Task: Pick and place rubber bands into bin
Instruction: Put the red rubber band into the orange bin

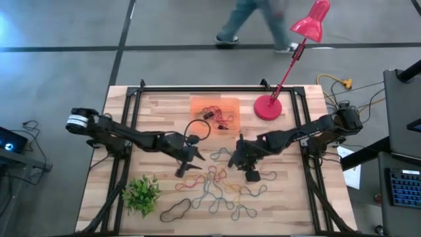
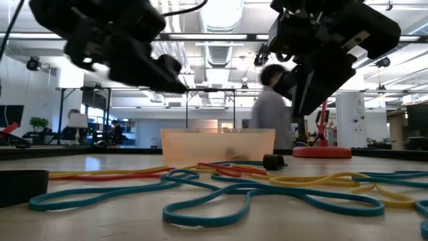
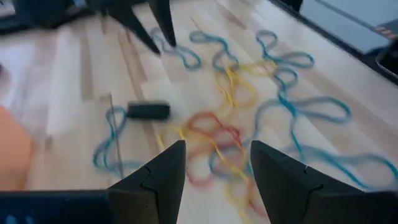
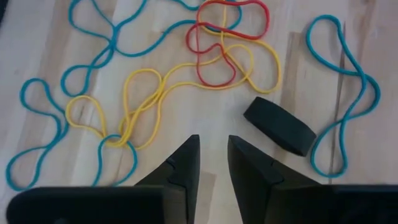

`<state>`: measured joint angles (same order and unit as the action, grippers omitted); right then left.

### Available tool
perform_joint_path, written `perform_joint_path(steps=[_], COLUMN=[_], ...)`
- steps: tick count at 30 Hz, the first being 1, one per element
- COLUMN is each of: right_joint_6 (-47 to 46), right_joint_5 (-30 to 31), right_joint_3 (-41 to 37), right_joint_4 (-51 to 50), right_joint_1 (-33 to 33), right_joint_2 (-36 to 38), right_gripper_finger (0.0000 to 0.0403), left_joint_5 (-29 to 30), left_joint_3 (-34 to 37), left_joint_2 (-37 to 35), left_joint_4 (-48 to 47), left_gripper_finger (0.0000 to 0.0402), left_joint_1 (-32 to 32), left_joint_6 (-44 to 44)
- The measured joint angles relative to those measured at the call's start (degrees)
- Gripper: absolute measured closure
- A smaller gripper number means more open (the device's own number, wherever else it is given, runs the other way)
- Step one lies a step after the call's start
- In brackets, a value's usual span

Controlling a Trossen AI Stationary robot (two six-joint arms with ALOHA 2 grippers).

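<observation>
Grey floor (image 1: 164,26), ceiling strip lights (image 2: 221,20), possibly office desks behind

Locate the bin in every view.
High: bin upper centre, left of the lamp base.
Low: centre, behind the bands.
Left wrist: orange sliver at the left edge.
Right wrist: not in it.
Landmark: black piece, in the low and both wrist views.
</observation>
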<state>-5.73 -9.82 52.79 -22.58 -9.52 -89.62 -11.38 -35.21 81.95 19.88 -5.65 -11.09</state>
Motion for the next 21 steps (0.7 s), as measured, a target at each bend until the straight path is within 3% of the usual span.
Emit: perform_joint_path(steps=[12,21], right_joint_6=[-7.64,-12.12], right_joint_5=[5.32,19.33], right_joint_3=[-2.66,-8.88], right_joint_4=[-1.59,-0.51], right_joint_1=[-4.44,-9.94], right_joint_2=[1.56,8.82], right_gripper_finger=[0.0323,0.0333], left_joint_5=[1.45,2.96], left_joint_3=[-15.43,-15.12], left_joint_2=[23.16,23.49], left_joint_4=[3.54,2.60], left_gripper_finger=[0.0236,0.0236], left_joint_1=[2.33,4.30], left_joint_6=[6.30,7.56])
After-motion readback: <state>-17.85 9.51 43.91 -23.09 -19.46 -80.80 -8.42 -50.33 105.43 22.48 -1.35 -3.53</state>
